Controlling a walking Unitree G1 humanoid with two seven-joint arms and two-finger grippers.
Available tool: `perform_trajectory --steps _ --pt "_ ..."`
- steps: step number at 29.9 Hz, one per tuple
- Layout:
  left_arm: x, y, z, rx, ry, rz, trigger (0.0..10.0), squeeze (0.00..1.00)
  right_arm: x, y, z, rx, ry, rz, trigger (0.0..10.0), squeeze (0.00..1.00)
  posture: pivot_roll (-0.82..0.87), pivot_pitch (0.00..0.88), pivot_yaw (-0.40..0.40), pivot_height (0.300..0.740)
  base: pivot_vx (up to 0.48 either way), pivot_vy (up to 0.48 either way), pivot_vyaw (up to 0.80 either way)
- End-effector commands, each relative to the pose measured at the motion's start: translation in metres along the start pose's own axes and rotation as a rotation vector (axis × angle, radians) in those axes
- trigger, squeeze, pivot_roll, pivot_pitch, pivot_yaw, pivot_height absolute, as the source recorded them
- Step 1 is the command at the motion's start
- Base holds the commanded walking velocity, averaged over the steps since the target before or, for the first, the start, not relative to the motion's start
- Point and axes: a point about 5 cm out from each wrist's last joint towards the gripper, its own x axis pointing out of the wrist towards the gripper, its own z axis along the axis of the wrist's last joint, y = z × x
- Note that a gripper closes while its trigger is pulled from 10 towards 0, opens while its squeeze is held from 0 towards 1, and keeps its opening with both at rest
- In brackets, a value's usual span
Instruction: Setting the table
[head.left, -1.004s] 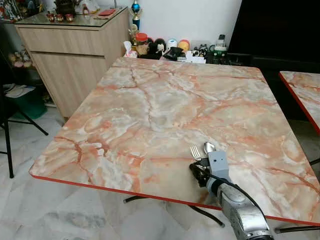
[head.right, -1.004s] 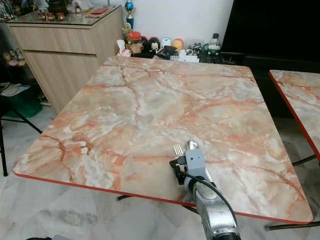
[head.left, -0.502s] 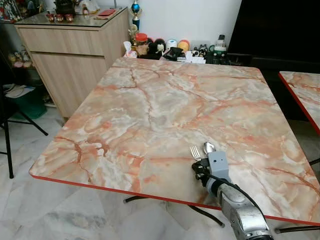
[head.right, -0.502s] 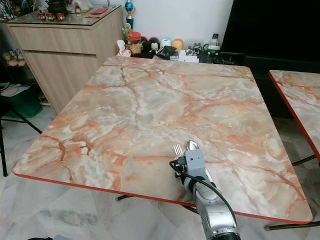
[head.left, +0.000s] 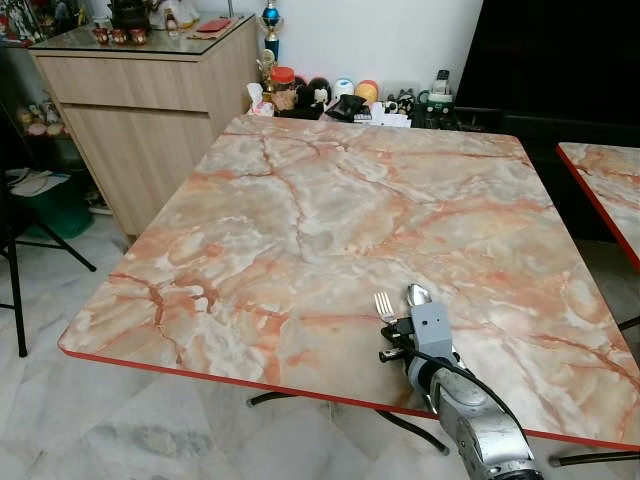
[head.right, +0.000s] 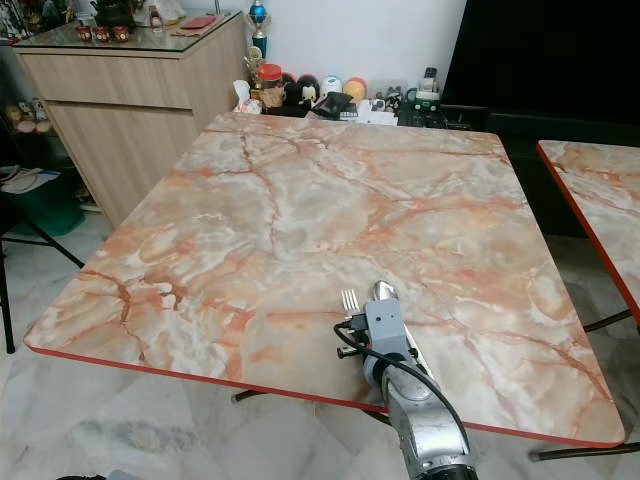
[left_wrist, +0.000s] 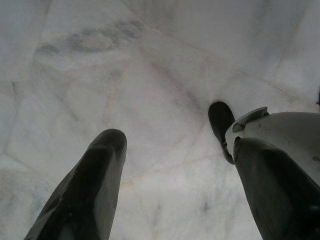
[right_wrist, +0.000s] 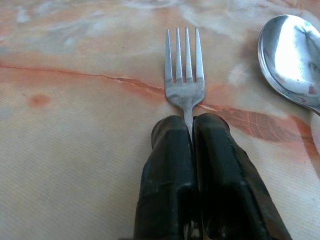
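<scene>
Right wrist view shows the right gripper (right_wrist: 192, 125) with its jaws clamped on the neck of the fork (right_wrist: 185, 67), which lies low over the marble table (head.left: 300, 200) near its front edge, just beside the spoon (right_wrist: 290, 57). The left gripper (left_wrist: 175, 165) hangs idle over the floor, jaws apart. The setting looks barely begun: the fork has only just been gripped, and no plate or glass is laid.

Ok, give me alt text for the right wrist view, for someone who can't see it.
The right end effector is closed on the neck of a silver fork, whose tines point away over a marble-patterned orange and white table. A spoon bowl lies beside the fork on the table, apart from it.
</scene>
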Motion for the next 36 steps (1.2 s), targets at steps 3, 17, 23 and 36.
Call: perform_trajectory --steps 3,17,23,36 --pt "-0.001 -0.003 -0.009 -0.019 0.039 -0.01 10.0 0.0 0.0 0.003 -0.017 0.003 0.072 0.007 0.0 0.0 0.02 0.085 0.019 0.74 0.0 0.0 0.0" --pt "-0.001 -0.004 -0.009 -0.014 0.039 -0.005 10.0 0.0 0.0 0.001 0.0 0.023 -0.05 -0.033 6.4 0.0 0.01 0.081 0.017 0.74 0.0 0.0 0.0" --pt "-0.001 -0.002 -0.009 -0.006 0.047 0.008 10.0 0.0 -0.006 -0.004 0.035 0.06 -0.244 -0.097 10.0 0.0 0.01 0.08 0.015 0.74 0.0 0.0 0.0" --pt "-0.002 -0.004 -0.012 -0.034 0.044 -0.002 10.0 0.0 -0.038 -0.028 0.078 0.005 -0.48 -0.245 10.0 0.0 -0.01 0.061 0.007 0.74 0.0 0.0 0.0"
